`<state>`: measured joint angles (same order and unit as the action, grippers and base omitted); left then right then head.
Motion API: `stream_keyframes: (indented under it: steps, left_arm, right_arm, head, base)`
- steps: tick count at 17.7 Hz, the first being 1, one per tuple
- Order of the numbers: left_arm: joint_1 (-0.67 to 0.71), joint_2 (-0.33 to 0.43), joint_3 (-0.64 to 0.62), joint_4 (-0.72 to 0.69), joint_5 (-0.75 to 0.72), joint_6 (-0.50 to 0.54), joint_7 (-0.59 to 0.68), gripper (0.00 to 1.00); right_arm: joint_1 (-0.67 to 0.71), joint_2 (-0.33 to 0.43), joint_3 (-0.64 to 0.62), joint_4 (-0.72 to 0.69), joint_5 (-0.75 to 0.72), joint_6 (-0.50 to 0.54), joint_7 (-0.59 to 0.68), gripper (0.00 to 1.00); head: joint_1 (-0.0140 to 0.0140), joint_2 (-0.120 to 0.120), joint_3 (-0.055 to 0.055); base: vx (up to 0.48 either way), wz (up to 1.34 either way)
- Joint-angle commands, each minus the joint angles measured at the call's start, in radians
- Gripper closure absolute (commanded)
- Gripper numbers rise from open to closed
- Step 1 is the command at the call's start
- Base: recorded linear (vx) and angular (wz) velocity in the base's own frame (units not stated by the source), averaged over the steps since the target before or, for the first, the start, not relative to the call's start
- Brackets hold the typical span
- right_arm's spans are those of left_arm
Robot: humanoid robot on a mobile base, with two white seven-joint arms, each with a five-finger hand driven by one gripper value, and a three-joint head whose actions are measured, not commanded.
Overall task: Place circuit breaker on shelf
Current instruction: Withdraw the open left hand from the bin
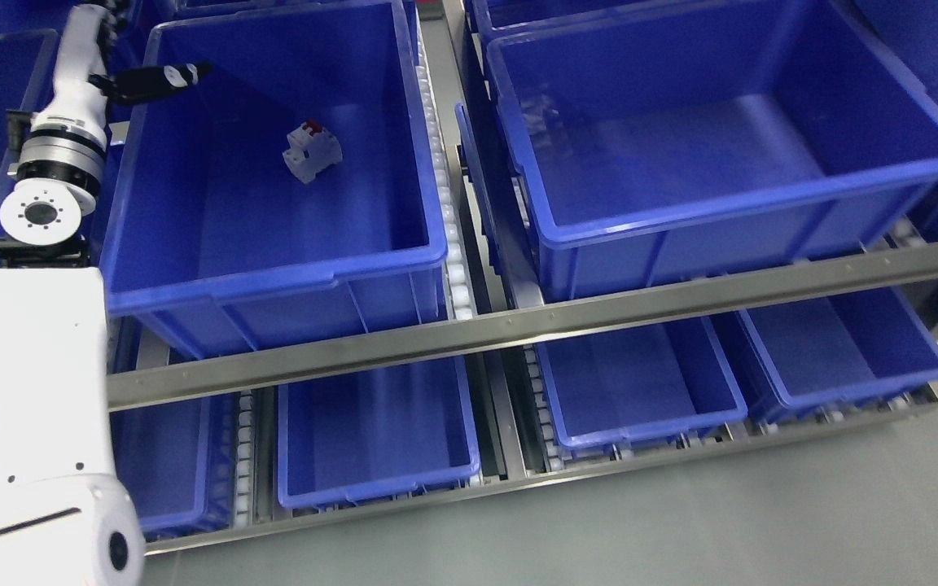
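**Breaker lies in the upper left bin**

You can see the circuit breaker (312, 152), white with a red switch, lying tilted on the floor of the large blue bin (273, 268) on the shelf's upper level, toward the bin's back. Your left robot hand (155, 81) hangs over that bin's back left rim, well apart from the breaker, holding nothing; its dark fingers (184, 75) point out fairly straight. The neighbouring bin (729, 207) sits to the right, behind the metal rail (518, 325).
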<state>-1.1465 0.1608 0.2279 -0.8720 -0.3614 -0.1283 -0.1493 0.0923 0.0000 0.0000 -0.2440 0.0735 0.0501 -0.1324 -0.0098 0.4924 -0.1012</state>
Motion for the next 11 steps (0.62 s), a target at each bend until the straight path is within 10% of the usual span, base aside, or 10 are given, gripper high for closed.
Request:
stream_keyframes:
  steps: [1, 11]
  left_arm:
    - [0.186, -0.143, 0.168, -0.471, 0.101, 0.081, 0.05, 0.0]
    - [0.35, -0.143, 0.062, -0.602, 0.101, 0.11, 0.059, 0.0]
  right_arm:
    - [0.0, -0.017, 0.02, 0.0, 0.0, 0.03, -0.003, 0.0]
    - [0.0, -0.017, 0.02, 0.0, 0.0, 0.03, -0.003, 0.0]
  head:
    - [0.0, 0.0, 0.0]
    - [0.0, 0.0, 0.0]
  base:
    - [-0.358, -0.1]
    - [-0.292, -0.05]
